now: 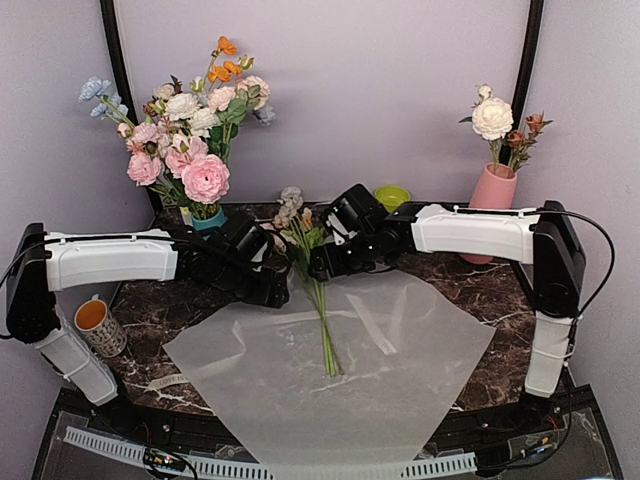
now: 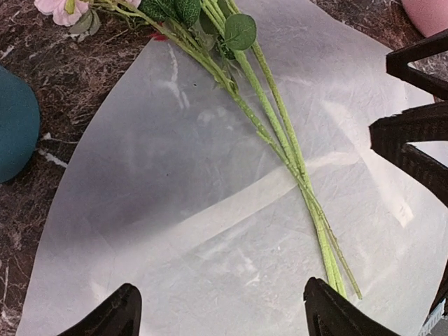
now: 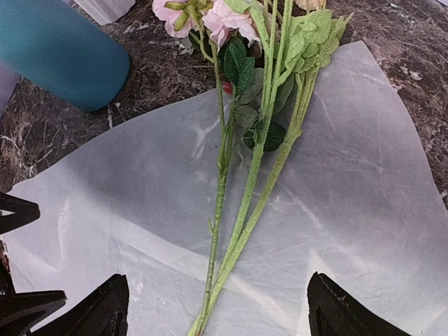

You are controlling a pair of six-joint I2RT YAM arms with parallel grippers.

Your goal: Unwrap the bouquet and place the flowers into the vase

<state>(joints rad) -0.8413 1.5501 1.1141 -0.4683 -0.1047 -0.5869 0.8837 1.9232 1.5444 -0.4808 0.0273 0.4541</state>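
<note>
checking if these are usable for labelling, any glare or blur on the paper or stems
Top external: soft even light, wrapping paper looks matte, no hot spots. Left wrist: faint pale sheen on the paper beside the stems, which are sharp. Right wrist: stems crisp, teal vase at top left looks soft, fingertips are dark silhouettes.

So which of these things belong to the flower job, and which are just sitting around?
Job:
- flowers, lying on the opened wrapping paper
- pink vase, back right

Lying about:
- big arrangement in the teal vase
- mug, left edge
- green cup, at the back
</note>
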